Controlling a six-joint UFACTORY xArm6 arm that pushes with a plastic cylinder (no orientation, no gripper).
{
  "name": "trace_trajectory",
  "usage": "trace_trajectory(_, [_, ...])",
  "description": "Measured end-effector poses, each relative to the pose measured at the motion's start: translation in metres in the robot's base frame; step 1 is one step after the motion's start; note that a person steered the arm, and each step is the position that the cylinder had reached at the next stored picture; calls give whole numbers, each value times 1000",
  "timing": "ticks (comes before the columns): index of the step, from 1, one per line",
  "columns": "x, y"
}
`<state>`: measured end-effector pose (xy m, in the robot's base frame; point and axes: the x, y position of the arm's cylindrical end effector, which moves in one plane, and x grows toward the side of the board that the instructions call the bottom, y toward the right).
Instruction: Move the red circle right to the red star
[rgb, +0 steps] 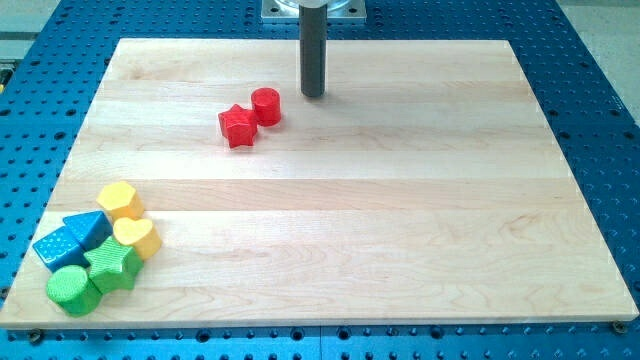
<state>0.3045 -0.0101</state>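
Observation:
The red circle (266, 106), a short cylinder, sits on the wooden board in the view's upper middle. The red star (238, 126) lies just below and to the left of it, touching it. My tip (313, 95) is at the end of the dark rod, a short way to the right of the red circle and slightly above it, with a small gap between them.
A cluster of blocks sits at the board's bottom left: a yellow hexagon (119, 200), a yellow heart (136, 237), a blue triangle (88, 229), a blue cube (55, 250), a green star (113, 265) and a green cylinder (72, 289). The board's edge (320, 322) borders blue perforated table.

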Motion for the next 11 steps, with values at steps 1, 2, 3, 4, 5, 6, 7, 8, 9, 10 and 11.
trace_trajectory(1, [36, -1])
trace_trajectory(2, [66, -1])
trace_trajectory(3, [49, 3])
trace_trajectory(4, [1, 6])
trace_trajectory(5, [-8, -29])
trace_trajectory(6, [0, -65])
trace_trajectory(7, [23, -65])
trace_trajectory(8, [54, -61])
trace_trajectory(9, [49, -28])
trace_trajectory(10, [29, 5])
trace_trajectory(11, [28, 31])
